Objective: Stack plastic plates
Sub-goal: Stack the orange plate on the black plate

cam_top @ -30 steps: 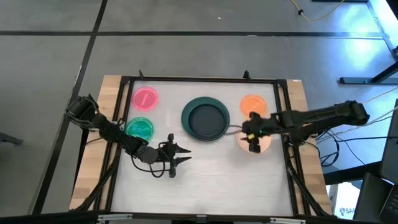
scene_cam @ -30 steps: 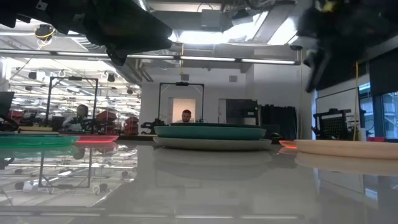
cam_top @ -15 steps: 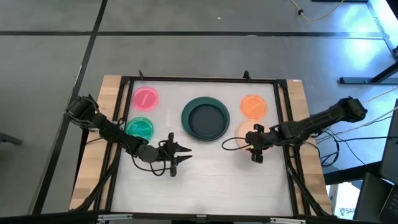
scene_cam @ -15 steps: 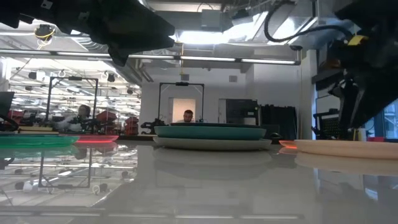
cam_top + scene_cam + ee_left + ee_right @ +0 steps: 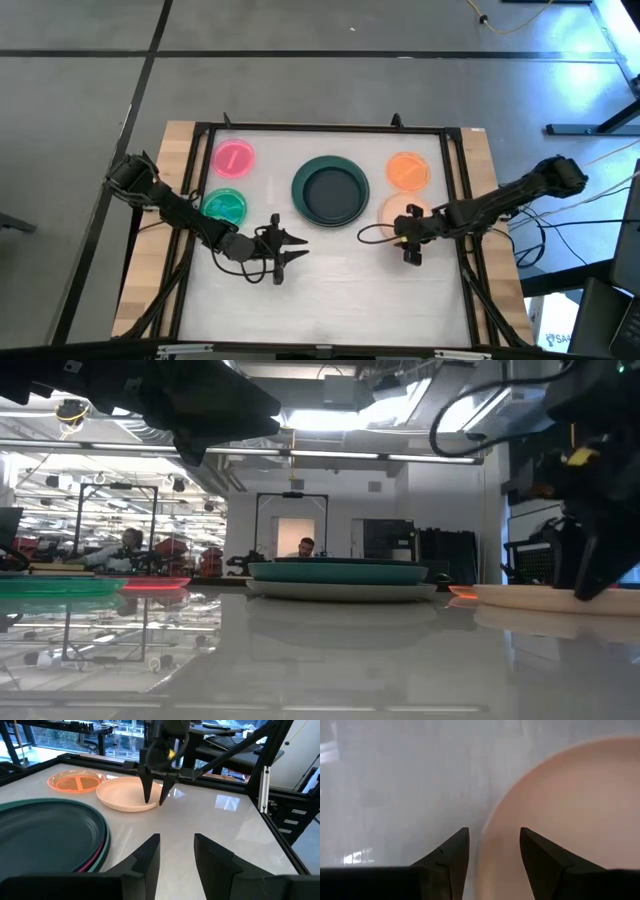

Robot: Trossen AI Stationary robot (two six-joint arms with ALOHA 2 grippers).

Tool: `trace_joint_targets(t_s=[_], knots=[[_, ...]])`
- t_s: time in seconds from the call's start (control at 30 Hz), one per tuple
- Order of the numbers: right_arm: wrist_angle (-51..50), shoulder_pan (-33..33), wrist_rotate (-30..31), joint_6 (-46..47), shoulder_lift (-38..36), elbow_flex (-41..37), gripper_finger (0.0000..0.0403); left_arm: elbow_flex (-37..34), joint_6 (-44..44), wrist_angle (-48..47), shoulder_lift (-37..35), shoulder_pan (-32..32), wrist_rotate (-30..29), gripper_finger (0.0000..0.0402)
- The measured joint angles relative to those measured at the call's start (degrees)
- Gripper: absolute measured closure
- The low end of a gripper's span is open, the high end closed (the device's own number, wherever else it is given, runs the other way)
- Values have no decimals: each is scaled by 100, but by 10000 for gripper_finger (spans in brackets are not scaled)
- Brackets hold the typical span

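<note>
Right gripper (image 5: 408, 243) is lowered at the near rim of the peach plate (image 5: 404, 213), fingers spread and straddling that rim, one tip over the plate and one over bare table, as the right wrist view shows (image 5: 492, 851); nothing is pinched yet. From the left wrist view the same gripper (image 5: 155, 800) stands nearly vertical with its tips at or just above the plate's edge; contact cannot be confirmed. Just beyond the gripper, past the peach plate, lies the orange plate (image 5: 407, 170), close to it. Farther off to one side sits the stack topped by the dark teal plate (image 5: 330, 190), with a magenta edge visible beneath it in the left wrist view (image 5: 95, 861). Well apart, across the table (image 5: 340, 290), lie the translucent green plate (image 5: 225, 207) and pink plate (image 5: 233, 158). Left gripper (image 5: 290, 250) waits beside the green plate, fingers spread, holding nothing. Assessed risk: the rim is thin and shallow, so a closure set too high would slip off it, and one set too low would press the plate down and skid it into the orange plate. A grasp on one edge only may also let the plate tip and drop on lifting.
</note>
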Motion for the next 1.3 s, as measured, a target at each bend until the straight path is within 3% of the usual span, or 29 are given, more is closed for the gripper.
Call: trace_joint_targets(t_s=[0.2, 0.57, 1.3], knots=[[-3, 0, 40, -87, 310, 4, 249, 0, 11, 0, 0, 0, 1, 289], [8, 0, 253, -615, 348, 1, 393, 0, 16, 0, 0, 0, 2, 289], [-1135, -7, 1396, -1824, 348, 1498, 401, 0, 15, 0, 0, 17, 1, 289]])
